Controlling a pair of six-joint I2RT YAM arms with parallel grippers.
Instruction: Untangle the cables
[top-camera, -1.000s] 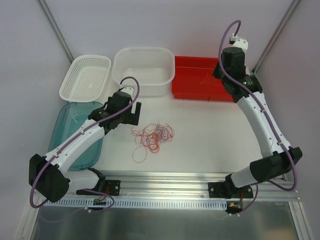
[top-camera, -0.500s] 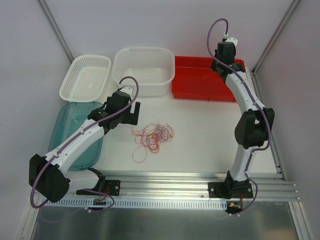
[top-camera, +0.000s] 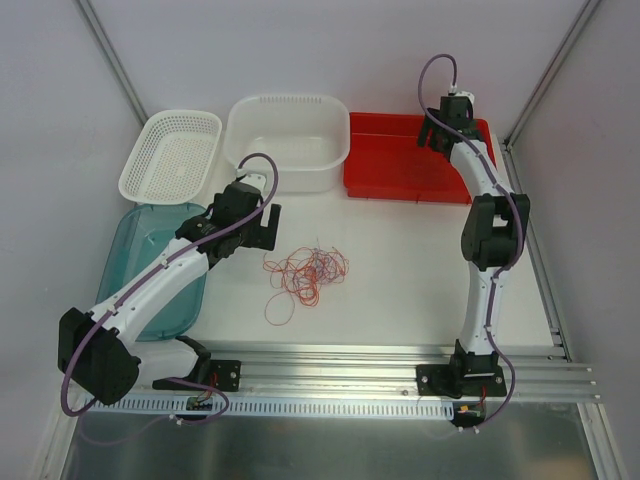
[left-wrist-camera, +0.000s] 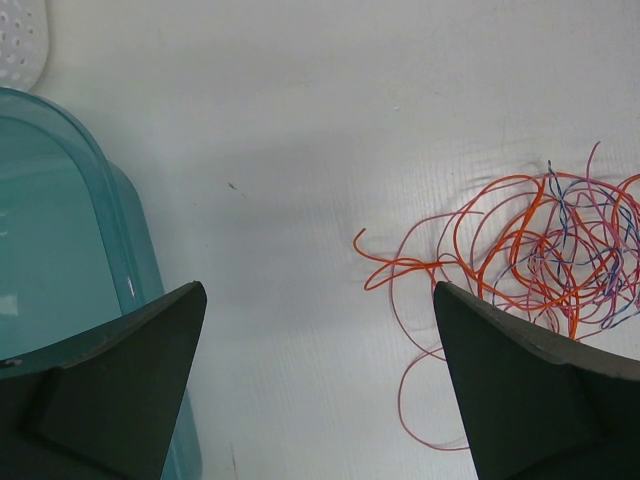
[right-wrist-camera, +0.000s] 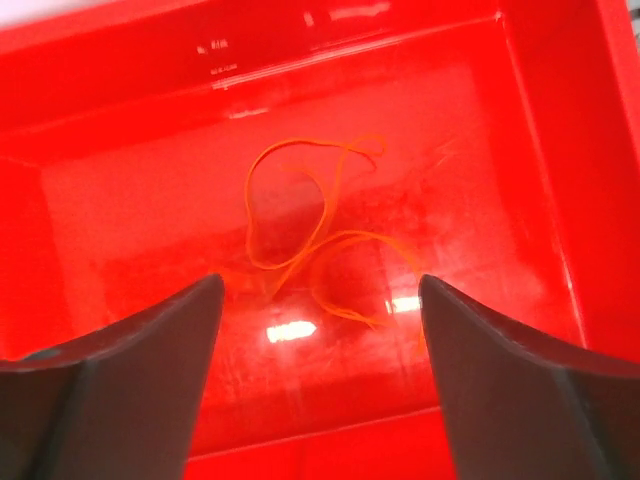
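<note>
Right fingers (right-wrist-camera: 120, 380): apart, arm newly swung over red bin (right-wrist-camera: 560, 150); one orange cable (right-wrist-camera: 305, 215) inside, apparently released. Left fingers (left-wrist-camera: 100, 380): apart, beside remaining tangle (left-wrist-camera: 545, 240) on surface (left-wrist-camera: 300, 120).

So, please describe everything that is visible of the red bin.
The red bin is a shallow rectangular tray of glossy, plastic-looking material at the far edge of the table, just right of the white tub. Its floor mirrors the lights. One thin orange cable lies in loose loops inside. The right claw hangs open above it.
</note>
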